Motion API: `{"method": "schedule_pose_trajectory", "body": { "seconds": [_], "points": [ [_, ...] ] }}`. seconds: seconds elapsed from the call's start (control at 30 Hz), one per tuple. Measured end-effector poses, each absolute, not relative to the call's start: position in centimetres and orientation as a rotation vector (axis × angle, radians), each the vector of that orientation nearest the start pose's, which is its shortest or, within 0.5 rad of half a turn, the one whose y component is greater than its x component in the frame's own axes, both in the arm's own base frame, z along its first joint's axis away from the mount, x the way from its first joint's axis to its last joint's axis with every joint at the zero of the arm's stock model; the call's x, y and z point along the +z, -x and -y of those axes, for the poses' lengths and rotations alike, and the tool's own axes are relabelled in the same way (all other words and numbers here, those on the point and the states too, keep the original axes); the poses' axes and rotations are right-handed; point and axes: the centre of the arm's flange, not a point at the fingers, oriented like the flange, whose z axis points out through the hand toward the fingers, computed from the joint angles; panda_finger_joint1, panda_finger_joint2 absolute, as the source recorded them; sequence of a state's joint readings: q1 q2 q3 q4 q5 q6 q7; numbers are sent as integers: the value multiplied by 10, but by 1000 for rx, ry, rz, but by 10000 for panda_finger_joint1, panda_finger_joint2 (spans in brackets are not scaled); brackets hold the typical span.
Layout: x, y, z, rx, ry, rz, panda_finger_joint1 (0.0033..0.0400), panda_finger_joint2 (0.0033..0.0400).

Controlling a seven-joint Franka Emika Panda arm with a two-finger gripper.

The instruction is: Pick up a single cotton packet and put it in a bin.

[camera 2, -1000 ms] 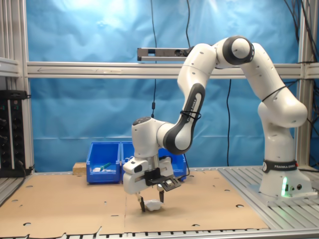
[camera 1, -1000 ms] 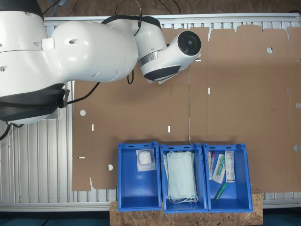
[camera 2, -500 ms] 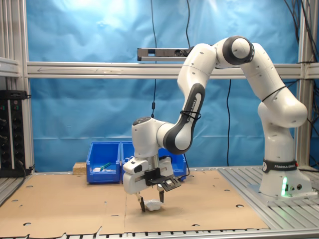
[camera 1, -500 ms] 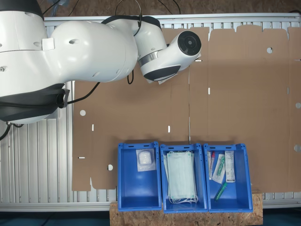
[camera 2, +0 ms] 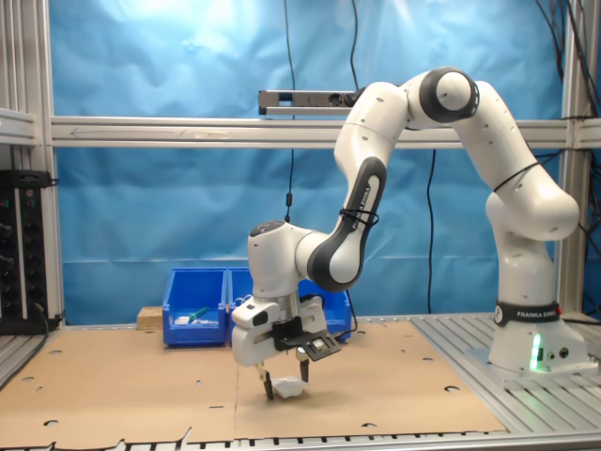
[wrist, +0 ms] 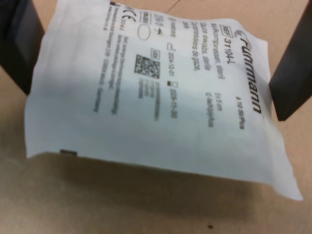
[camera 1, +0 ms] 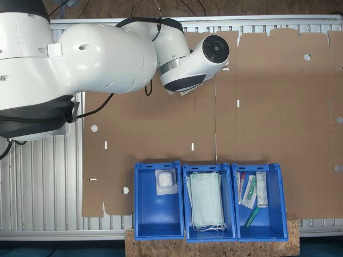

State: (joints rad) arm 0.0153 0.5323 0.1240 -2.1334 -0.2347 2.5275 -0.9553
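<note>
A white cotton packet (camera 2: 289, 386) lies on the cardboard sheet (camera 2: 141, 385), near its front edge in the second exterior view. My gripper (camera 2: 286, 383) is lowered over it and open, one dark finger on each side. In the wrist view the packet (wrist: 156, 92) spans the gap between the two fingers (wrist: 19, 44); its near edge looks slightly raised, with a shadow under it. In the first exterior view, the bin (camera 1: 158, 217) at the left end of a row of three holds another small white packet (camera 1: 165, 182).
The middle blue bin (camera 1: 186, 214) holds pale green masks (camera 1: 207, 203), and the third bin (camera 1: 273, 214) holds long narrow packets. The bins stand mostly on the cardboard, with one end of each over a chipboard strip at the cardboard's edge. My arm's base (camera 2: 531, 348) stands on the aluminium table beside the cardboard.
</note>
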Motion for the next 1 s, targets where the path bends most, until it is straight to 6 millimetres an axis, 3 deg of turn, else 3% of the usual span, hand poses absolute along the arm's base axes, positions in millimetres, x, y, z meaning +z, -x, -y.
{"method": "schedule_pose_trajectory", "body": {
  "seconds": [0.5, 0.53, 0.67, 0.7, 0.97, 1.0],
  "points": [
    [143, -547, -82, 222, 2513, 1876, 400, 400],
    [143, -547, -82, 223, 2513, 1876, 291, 291],
    [143, -547, -82, 223, 2512, 1876, 291, 291],
    [143, -547, -82, 223, 2512, 1876, 210, 210],
    [143, -547, -82, 224, 2512, 1876, 210, 210],
    [143, -547, -82, 224, 2512, 1876, 55, 55]
  ]
}}
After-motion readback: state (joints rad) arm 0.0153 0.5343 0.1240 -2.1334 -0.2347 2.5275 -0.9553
